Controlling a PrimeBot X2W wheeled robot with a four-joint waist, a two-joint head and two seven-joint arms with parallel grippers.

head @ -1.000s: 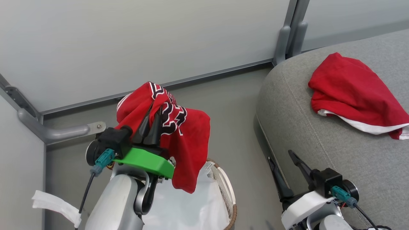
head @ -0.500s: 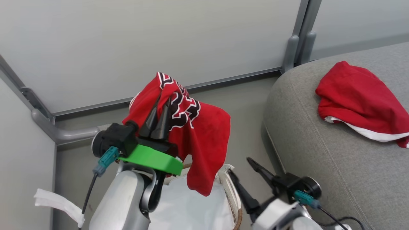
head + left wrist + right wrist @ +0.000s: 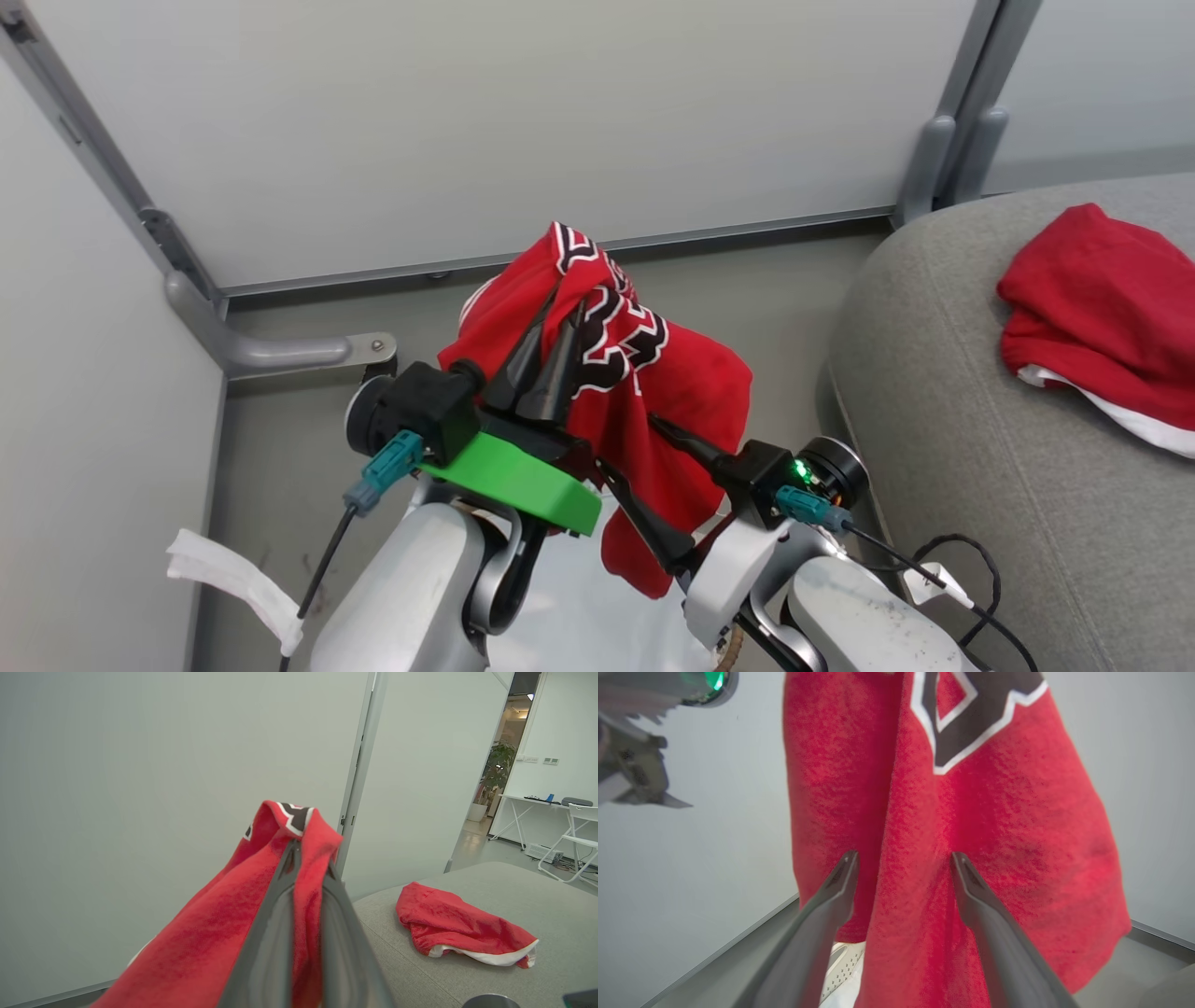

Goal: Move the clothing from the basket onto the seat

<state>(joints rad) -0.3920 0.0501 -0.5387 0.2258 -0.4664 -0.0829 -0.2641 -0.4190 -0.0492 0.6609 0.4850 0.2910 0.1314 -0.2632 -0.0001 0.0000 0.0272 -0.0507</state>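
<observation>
At the far left a loose white strip [image 3: 233, 583] hung from my left arm's cable, nothing to do with the job; next along, my left gripper [image 3: 568, 313] was raised with its two fingers pinched together on a fold of the jersey [image 3: 681, 401], the black numerals bunched at the fingertips and the rest of the cloth hanging down to the right; the jersey was lifted out of the basket [image 3: 841, 965], whose white liner [image 3: 579, 625] showed below the hem, though I could not tell whether the lowest edge brushed it; further right my right gripper [image 3: 625, 441] had its jaws wide apart and gripped nothing, the hanging cloth right in front of the gap between them in the right wrist view; beyond that lay the seat [image 3: 934, 420], with the other red garment [image 3: 1102, 317] already resting on it. My worry was the hold; it looked like a narrow pinch on a bunched fold, and I judged that a quick swing toward the seat could let the weight of the hanging cloth pull it free and drop it on the floor between basket and seat; the open right fingers sat so near the fabric that they could snag it, and if they shut while the left arm travelled, the two would tug against each other; a low carry might also drag the hem across the liner and pull it out.
</observation>
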